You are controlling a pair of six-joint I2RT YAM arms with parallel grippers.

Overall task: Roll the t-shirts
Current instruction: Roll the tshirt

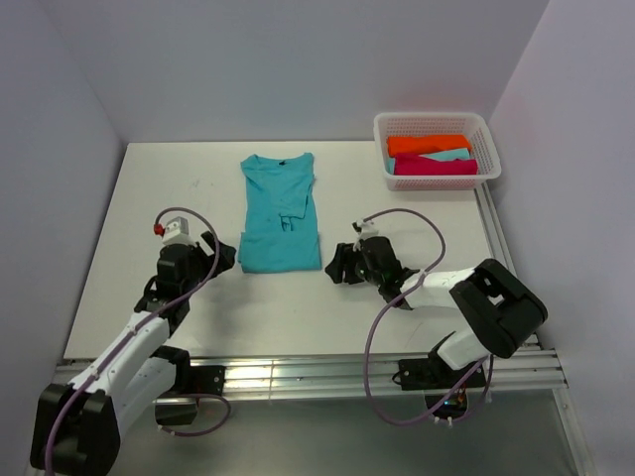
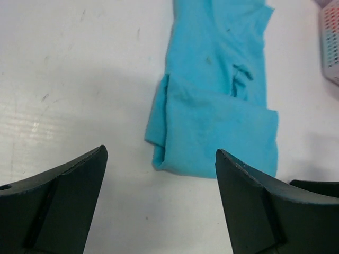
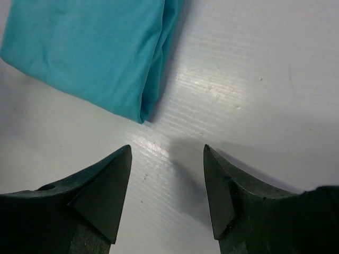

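At the lower left of the top view, the left pincer [image 1: 216,256] hangs open and empty over the white surface [image 1: 149,188], just beside the turquoise t-shirt [image 1: 280,213], which lies center frame with its lower end folded over. The right pincer [image 1: 342,266], also open, grips nothing, and its wrist view catches only the shirt's corner. Only the top view shows the whole basket [image 1: 437,121], upper right, holding 3 folded t-shirts [image 1: 432,156].

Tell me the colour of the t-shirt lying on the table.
Plain turquoise, no pattern; the t-shirt shows whole in the top external view.
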